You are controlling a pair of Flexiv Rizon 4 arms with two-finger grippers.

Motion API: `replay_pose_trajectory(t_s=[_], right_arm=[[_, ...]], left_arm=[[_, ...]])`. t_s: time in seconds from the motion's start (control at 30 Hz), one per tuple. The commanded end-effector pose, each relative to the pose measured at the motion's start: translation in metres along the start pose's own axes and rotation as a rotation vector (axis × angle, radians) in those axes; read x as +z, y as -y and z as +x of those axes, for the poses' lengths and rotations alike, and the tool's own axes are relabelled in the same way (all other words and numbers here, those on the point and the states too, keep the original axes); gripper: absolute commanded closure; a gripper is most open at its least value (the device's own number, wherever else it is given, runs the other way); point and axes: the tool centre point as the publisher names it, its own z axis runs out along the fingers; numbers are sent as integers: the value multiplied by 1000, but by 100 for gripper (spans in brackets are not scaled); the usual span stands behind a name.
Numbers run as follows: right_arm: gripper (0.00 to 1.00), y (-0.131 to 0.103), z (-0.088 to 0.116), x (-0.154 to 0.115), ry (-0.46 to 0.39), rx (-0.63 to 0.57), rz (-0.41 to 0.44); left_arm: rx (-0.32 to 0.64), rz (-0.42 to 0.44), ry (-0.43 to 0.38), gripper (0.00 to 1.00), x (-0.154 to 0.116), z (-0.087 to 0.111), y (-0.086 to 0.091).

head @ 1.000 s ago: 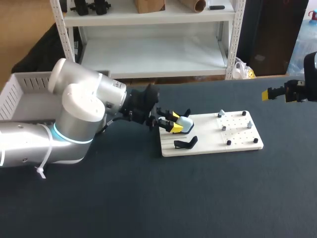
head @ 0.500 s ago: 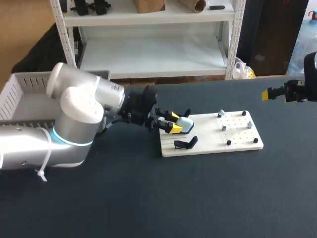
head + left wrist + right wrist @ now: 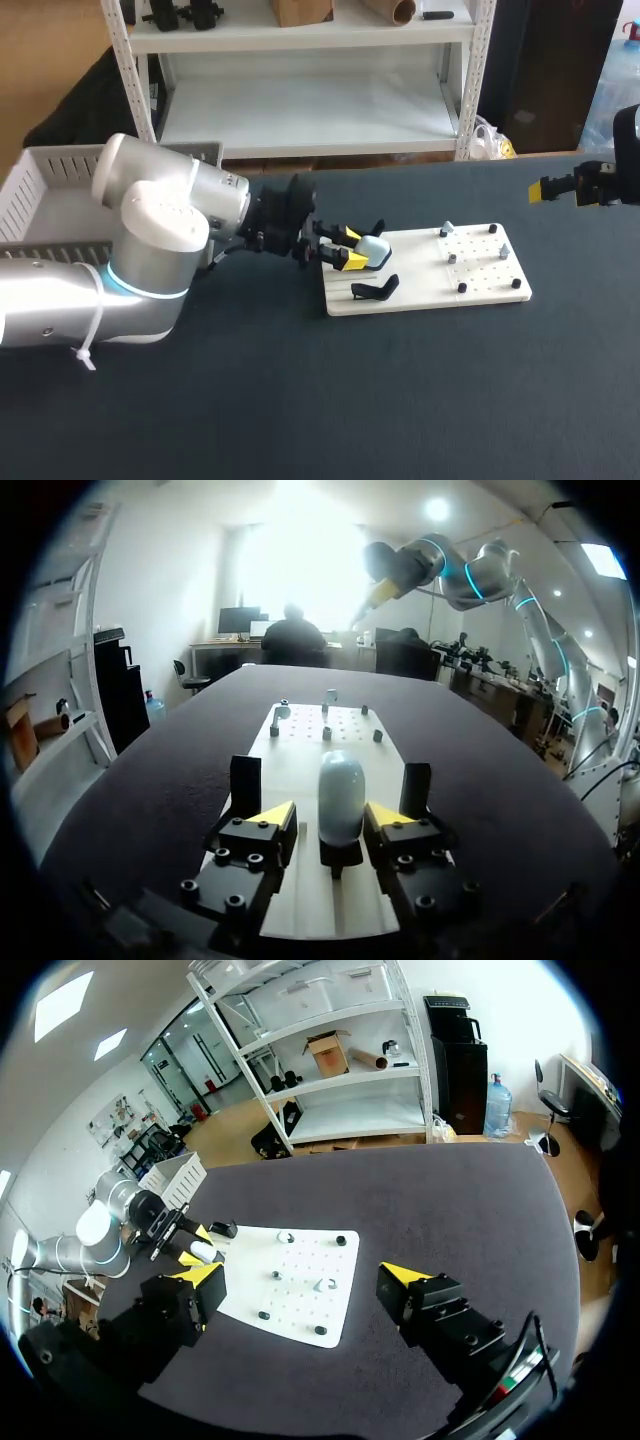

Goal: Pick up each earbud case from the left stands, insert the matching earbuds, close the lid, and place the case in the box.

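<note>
Two arms appear, only one of them at work. Over the last second the left arm's [image 3: 150, 250] grey elbow and shoulder links drift a little away from the white board [image 3: 480, 278] and toward the front of the picture. Its left tool [image 3: 348, 248] keeps its place at the board's near end. The pale blue earbud case [image 3: 340, 785] has not moved – it sits upright on its black stand [image 3: 338, 856], between the yellow tips. The wrist view shows a clear gap on one side of the case and the other tip just beside it, so the left tool reads as open, straddling the case rather than clamping it. The shift thus looks like a small adjustment of posture before the grasp. By that reading the task is near its start, with the case not lifted, no earbuds seated and nothing visibly placed in the box. A second stand [image 3: 376, 289] on the same board carries no case. In pose, the left arm lies low and nearly level over the desk [image 3: 400, 400], its tool pointing along the board's length. The right arm [image 3: 625, 160] is unchanged – held high at the desk's far right edge, well apart from the board, with the right tool [image 3: 300, 1280] spread wide and holding nothing.
</note>
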Motion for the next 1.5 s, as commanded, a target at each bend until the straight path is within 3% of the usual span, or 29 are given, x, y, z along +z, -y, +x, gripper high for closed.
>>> replay_pose_trajectory(t_s=[0.03,0.13,0.2,0.23,0.6,0.93,1.1,1.5], right_arm=[[0,0,0,0,-1,-1,-1],[0,0,0,0,-1,-1,-1],[0,0,0,0,-1,-1,-1],[0,0,0,0,-1,-1,-1],[0,0,0,0,-1,-1,-1],[0,0,0,0,-1,-1,-1],[0,0,0,0,-1,-1,-1],[0,0,0,0,-1,-1,-1]], left_arm=[[5,-9,6,57,1,1,3],[10,-11,8,61,1,0,3],[11,-13,9,93,1,-1,3],[11,-14,9,100,1,-1,3],[35,-21,44,100,-20,-14,11],[123,4,151,100,-32,-64,37],[172,-46,198,100,-36,-88,50],[172,-46,198,100,-36,-88,50]])
